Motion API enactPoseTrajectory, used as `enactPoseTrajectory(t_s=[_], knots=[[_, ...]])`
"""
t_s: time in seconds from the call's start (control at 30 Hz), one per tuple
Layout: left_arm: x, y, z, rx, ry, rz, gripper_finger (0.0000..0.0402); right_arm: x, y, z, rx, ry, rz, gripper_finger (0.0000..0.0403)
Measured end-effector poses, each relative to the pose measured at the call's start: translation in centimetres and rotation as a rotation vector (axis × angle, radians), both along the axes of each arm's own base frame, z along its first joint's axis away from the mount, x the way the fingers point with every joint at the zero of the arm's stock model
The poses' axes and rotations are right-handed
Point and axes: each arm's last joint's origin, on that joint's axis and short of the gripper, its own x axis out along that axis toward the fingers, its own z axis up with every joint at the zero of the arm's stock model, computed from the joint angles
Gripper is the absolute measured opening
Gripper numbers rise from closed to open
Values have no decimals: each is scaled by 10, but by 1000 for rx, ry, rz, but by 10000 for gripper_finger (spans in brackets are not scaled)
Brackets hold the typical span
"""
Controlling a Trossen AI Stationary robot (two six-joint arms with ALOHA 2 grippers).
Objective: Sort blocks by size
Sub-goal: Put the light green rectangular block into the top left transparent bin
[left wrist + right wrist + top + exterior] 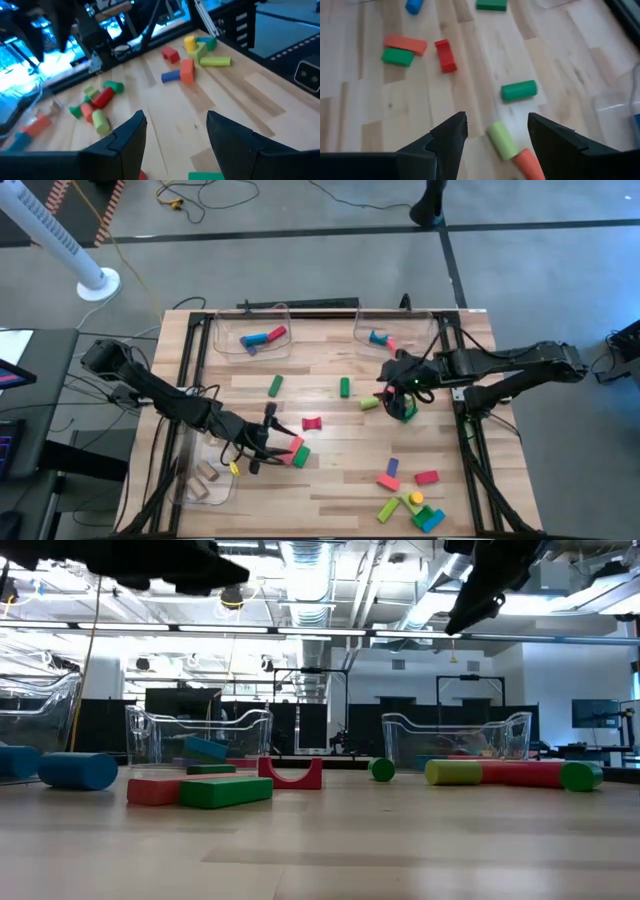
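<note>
Right tool (497,132) open above a light-green cylinder (502,140)
Light, rigid, prone to roll; gripped best across its round sides; left tool (176,131) open too

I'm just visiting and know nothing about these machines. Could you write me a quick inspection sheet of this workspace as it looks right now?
Surface: pale wooden table, blocks strewn across it.
Job's things: loose blocks: a red arch, a green bar, a mixed cluster near the front right corner.
Bins: three clear bins; the back left bin holds blue and red blocks, the back right bin a blue one and a red one, the front left bin plain wooden ones.
Clutter: nothing seen.
Claws: left claw open, by the red and green blocks at front left; right claw open, above a lime cylinder.
Cables: yellow and black cables on the floor.
Surroundings: white fan; a person's shoe.
</note>
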Motion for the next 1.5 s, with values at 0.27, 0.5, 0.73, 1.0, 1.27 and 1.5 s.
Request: enactPoseTrajectory(t_s=[0.27, 0.5, 0.73, 1.0, 1.27, 1.5], knots=[[-5, 3, 8, 0, -17, -2, 202, -5, 23, -2, 67, 24, 30, 244], [-6, 3, 5, 3, 7, -1, 202, -16, 48, -6, 150, 87, 38, 244], [-6, 3, 5, 4, 6, -1, 202, -21, 77, -10, 232, 104, 60, 244], [-6, 3, 5, 3, 6, -2, 202, -7, 113, -41, 243, 214, 68, 244], [-6, 3, 6, 0, 5, -2, 202, -4, 125, -67, 210, 341, -12, 244], [-6, 3, 5, -1, 6, -2, 202, -23, 110, -75, 66, 520, -201, 244]])
